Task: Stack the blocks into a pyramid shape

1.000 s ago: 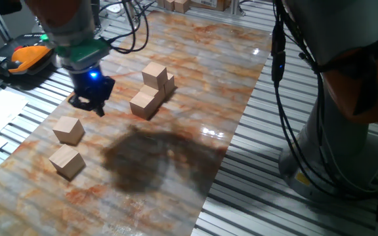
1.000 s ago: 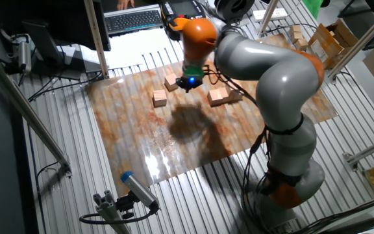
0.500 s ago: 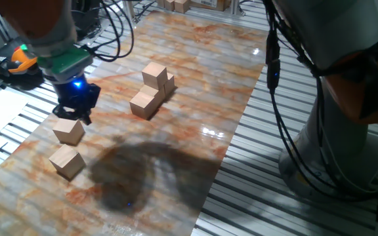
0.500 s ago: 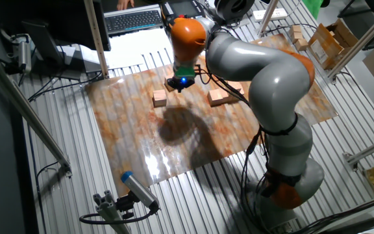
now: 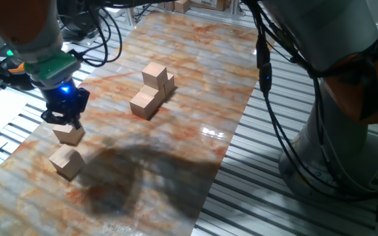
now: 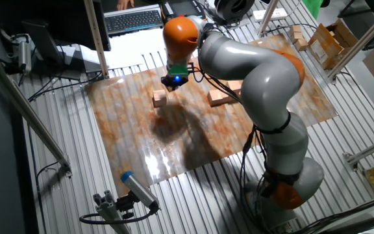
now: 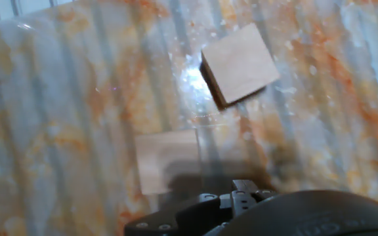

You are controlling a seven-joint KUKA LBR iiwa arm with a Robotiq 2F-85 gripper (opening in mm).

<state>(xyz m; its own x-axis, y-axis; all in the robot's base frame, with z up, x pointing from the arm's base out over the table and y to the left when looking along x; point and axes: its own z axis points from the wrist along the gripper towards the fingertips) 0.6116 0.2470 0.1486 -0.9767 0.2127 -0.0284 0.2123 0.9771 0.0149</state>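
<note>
Two loose blocks lie at the left of the marbled board: one (image 5: 69, 135) directly under my gripper (image 5: 63, 120), the other (image 5: 66, 162) just in front of it. My gripper hangs low over the farther block, its dark fingers shut and nothing between them. The hand view shows one block (image 7: 239, 64) sharply and another (image 7: 168, 162) blurred close below the hand. Further right stands a small pile of blocks (image 5: 144, 103) with one block (image 5: 155, 74) on top. From the other side I see my gripper (image 6: 173, 81), a loose block (image 6: 159, 98) and the pile (image 6: 219, 97).
The marbled board (image 5: 202, 59) lies on a slatted metal table. An orange device (image 5: 25, 58) and papers sit beyond the left edge. A keyboard (image 6: 134, 19) lies behind the board, and wooden boxes (image 6: 317, 39) stand at the back right. The robot's base (image 6: 291, 175) is beside the board.
My gripper has travelled left, away from the pile, and come over the loose block at the board's left. The blocks have not moved.
</note>
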